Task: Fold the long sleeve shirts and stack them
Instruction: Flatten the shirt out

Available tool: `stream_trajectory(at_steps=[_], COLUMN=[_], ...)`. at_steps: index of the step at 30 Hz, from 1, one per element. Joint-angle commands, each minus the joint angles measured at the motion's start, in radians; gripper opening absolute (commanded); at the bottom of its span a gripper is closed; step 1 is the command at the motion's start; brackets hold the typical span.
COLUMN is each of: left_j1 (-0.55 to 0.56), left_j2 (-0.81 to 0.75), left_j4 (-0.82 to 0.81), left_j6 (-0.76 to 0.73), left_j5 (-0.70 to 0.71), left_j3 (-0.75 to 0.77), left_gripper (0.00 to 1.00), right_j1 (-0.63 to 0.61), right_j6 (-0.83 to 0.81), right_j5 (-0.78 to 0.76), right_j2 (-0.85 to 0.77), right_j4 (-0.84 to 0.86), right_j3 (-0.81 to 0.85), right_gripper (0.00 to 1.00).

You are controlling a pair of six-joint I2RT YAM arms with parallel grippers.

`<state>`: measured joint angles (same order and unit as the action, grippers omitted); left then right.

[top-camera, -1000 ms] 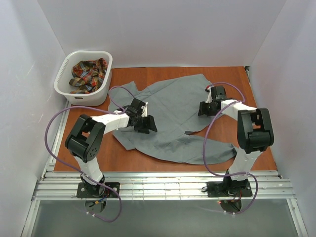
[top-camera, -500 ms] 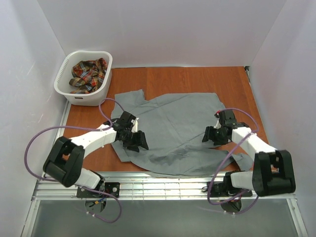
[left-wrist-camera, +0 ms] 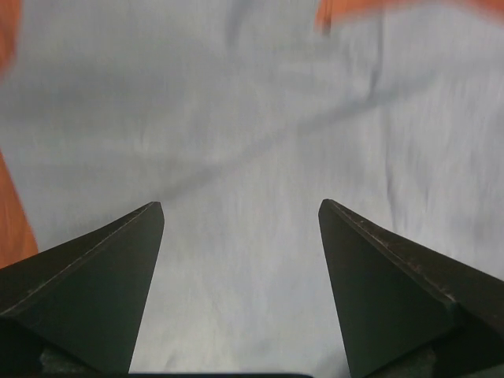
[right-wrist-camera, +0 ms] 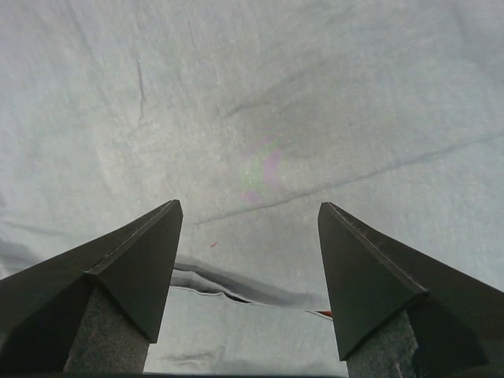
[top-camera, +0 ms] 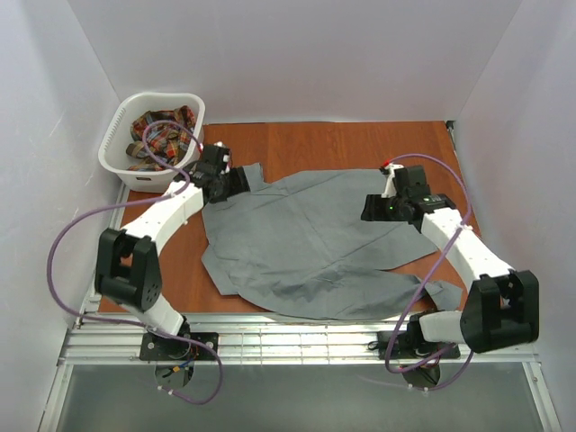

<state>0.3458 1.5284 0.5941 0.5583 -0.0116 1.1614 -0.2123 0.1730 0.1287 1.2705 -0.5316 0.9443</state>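
Top external alone shows plaid shirt point(top-camera: 160, 137) in basket point(top-camera: 148, 177); wrist views show left pincer point(left-wrist-camera: 240, 205), right pincer point(right-wrist-camera: 249, 205) apart.

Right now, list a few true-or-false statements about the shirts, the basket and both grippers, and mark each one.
1. The grey shirt lies spread out on the table. True.
2. The plaid shirt is stacked on the grey shirt. False: it lies crumpled in the white basket.
3. The left gripper is shut on a sleeve. False: its jaws are open and empty over grey cloth.
4. The right gripper is open above the grey shirt. True.
5. The basket stands at the table's far right corner. False: the far left corner.
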Motion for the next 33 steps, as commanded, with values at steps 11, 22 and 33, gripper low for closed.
stream_trajectory(at_steps=[11,22,33], left_j1=[-0.033,-0.045,-0.045], left_j2=[0.627,0.814,0.880], left_j4=[-0.091,-0.054,-0.011], left_j6=[0.048,0.107,0.066], left_j5=[0.395,0.506,0.368], left_j3=[0.596,0.695,0.667], left_gripper=[0.77,0.77,0.00], right_j1=[-0.234,-0.329,-0.335], right_j6=[0.026,0.056,0.098], right_j5=[-0.222,-0.230,-0.186], right_j2=[0.174,0.179,0.185], right_j4=[0.113,0.128,0.114], right_j3=[-0.121,-0.200,-0.255], right_gripper=[0.70,0.71,0.67])
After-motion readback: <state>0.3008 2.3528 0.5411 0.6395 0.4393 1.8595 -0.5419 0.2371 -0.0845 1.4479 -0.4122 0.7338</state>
